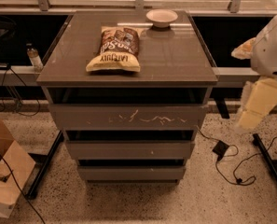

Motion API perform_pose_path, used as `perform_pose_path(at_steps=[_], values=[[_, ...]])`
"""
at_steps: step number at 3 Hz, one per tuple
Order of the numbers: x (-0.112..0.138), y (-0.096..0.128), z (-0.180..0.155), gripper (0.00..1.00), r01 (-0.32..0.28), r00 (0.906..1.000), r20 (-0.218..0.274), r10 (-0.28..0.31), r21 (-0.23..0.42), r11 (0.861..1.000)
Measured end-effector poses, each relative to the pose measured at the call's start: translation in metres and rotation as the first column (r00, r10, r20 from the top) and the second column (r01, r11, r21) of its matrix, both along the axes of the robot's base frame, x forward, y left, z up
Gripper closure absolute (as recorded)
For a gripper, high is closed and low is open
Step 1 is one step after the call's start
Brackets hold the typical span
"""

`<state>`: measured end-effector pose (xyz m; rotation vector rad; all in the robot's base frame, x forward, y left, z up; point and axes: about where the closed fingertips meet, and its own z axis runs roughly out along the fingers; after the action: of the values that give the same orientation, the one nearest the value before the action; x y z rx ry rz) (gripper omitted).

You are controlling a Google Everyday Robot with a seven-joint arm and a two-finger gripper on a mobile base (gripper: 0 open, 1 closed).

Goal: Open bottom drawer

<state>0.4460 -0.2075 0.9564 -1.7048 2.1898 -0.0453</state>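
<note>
Hanging right of cabinet (175, 55): gripper (252, 112) | bottom drawer (131, 173) well apart, lower-left | grip state: open, empty

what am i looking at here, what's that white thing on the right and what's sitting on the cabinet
One camera looks down at the front of a grey-brown cabinet with three handleless drawers. The white shape at the right edge is a robot's arm. The pale block hanging from it is its gripper, beside the cabinet, touching nothing and apparently holding nothing. On top lie a brown and yellow snack bag and a small white bowl. The slimmest, lowest front is the bottom drawer, which the robot is meant to open; it is not yet pulled out.
</note>
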Motion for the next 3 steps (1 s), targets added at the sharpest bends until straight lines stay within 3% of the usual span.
perform_pose_path(at_steps=[1, 2, 3], values=[[0.012, 0.011, -0.044, 0.0, -0.011, 0.9999, 0.006, 0.011, 0.108, 0.994], [0.023, 0.02, -0.101, 0.0, -0.028, 0.9996, -0.002, 0.029, 0.213, 0.977], [0.027, 0.021, -0.107, 0.0, -0.03, 0.9995, 0.007, 0.029, 0.225, 0.974]])
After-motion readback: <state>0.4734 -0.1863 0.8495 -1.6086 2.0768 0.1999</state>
